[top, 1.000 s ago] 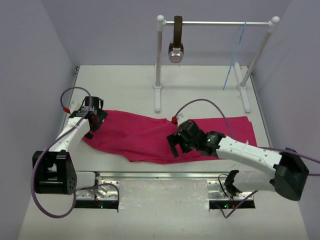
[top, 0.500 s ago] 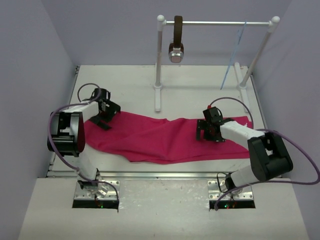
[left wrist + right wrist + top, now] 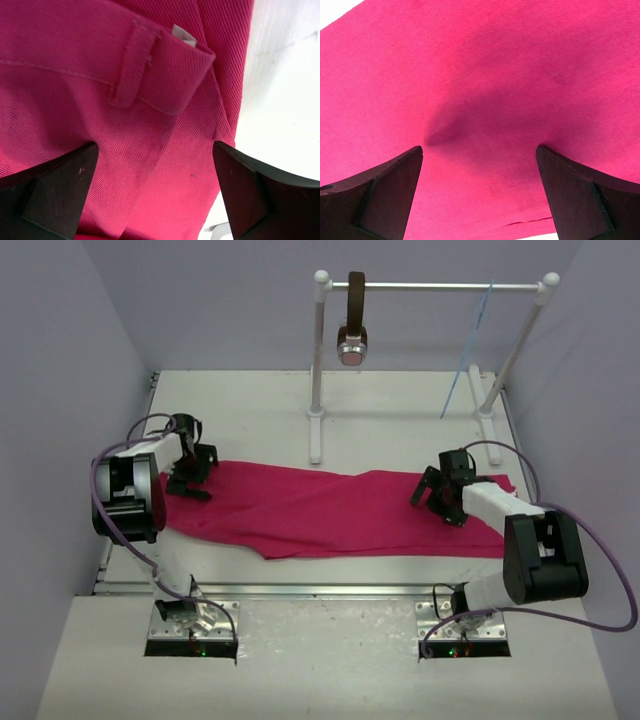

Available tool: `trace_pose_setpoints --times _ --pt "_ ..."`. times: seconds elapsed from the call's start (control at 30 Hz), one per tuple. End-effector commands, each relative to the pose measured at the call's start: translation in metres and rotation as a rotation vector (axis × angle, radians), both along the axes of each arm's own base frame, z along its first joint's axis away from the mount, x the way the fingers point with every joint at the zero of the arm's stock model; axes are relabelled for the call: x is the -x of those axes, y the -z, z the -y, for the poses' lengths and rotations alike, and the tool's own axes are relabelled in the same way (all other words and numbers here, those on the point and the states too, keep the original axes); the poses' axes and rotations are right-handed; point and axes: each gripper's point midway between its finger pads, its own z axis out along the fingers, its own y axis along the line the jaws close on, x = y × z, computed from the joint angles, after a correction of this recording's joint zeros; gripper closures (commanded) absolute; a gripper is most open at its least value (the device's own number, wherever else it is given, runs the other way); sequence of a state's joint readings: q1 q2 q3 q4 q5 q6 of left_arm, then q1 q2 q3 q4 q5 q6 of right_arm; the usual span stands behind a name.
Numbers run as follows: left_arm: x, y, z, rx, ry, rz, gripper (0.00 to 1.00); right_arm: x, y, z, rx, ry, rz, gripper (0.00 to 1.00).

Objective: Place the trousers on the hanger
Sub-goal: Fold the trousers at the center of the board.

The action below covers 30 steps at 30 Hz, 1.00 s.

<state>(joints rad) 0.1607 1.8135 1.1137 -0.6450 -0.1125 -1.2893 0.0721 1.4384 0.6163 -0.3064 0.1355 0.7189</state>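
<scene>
The large magenta-pink fabric trousers are lying flat on the white table, their long axis running left to right, with the waistband end pointing left. The thin pale blue hanger is hanging bare from the white rail at the far right, so the hanging is not yet begun. The left gripper and right gripper are poised over opposite ends of the trousers, fingers spread wide and grasping nothing.

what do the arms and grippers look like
The left arm and right arm have white links and bulky black joints, each trailing a lilac cable. The left gripper and right gripper are black with dark wedge-shaped fingers.
</scene>
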Motion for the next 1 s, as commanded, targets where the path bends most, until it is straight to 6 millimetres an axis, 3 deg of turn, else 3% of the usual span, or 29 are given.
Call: trace_pose_setpoints --times 0.0,0.1,0.17,0.23,0.3,0.37,0.43,0.47,0.53,0.6,0.63,0.67,0.7,0.77,0.87,0.97 --pt "0.066 0.031 -0.056 -0.241 -0.086 -0.216 0.00 0.052 0.013 0.028 0.106 0.043 -0.158 0.01" --pt "0.053 0.016 -0.058 -0.250 -0.046 -0.163 0.00 0.046 0.006 0.024 0.096 -0.007 -0.128 0.01" --pt "0.025 -0.019 -0.057 -0.264 0.034 -0.068 0.00 0.035 -0.006 0.008 0.054 -0.104 -0.071 0.01" --pt "0.010 -0.049 -0.055 -0.296 0.092 0.002 0.00 0.024 -0.020 0.004 0.075 -0.133 -0.020 0.01" --pt "-0.005 -0.090 -0.046 -0.343 0.153 0.091 0.00 0.007 -0.051 -0.009 0.101 -0.197 0.068 0.01" --pt "-0.015 -0.135 -0.043 -0.405 0.211 0.183 0.00 0.000 -0.069 -0.014 0.147 -0.236 0.104 0.01" --pt "-0.009 -0.151 -0.045 -0.442 0.213 0.191 0.00 -0.003 -0.087 -0.029 0.153 -0.306 0.146 0.01" --pt "-0.001 -0.152 -0.047 -0.442 0.206 0.180 0.00 -0.002 -0.093 -0.036 0.146 -0.330 0.162 0.01" --pt "0.033 -0.125 -0.051 -0.303 0.104 0.110 0.00 0.005 -0.104 -0.074 0.035 -0.431 0.248 0.01" --pt "0.057 -0.107 -0.061 -0.248 0.016 0.045 0.00 0.019 -0.101 -0.110 -0.061 -0.531 0.294 0.01" --pt "0.081 -0.090 -0.061 -0.220 -0.049 -0.025 0.00 0.026 -0.107 -0.138 -0.130 -0.610 0.352 0.01" --pt "0.086 -0.087 -0.061 -0.215 -0.064 -0.038 0.00 0.032 -0.103 -0.144 -0.159 -0.628 0.345 0.01" --pt "0.095 -0.070 -0.055 -0.197 -0.066 -0.030 0.00 0.042 -0.096 -0.165 -0.214 -0.705 0.339 0.03" --pt "0.075 -0.051 -0.033 -0.102 0.015 0.106 0.00 0.044 -0.091 -0.189 -0.217 -0.815 0.334 0.09" --pt "0.035 -0.046 -0.013 -0.035 0.167 0.297 0.00 0.038 -0.085 -0.218 -0.183 -0.923 0.302 0.23" --pt "0.043 -0.032 -0.022 -0.072 0.125 0.167 0.00 0.030 -0.066 -0.232 -0.071 -0.970 0.220 0.31"
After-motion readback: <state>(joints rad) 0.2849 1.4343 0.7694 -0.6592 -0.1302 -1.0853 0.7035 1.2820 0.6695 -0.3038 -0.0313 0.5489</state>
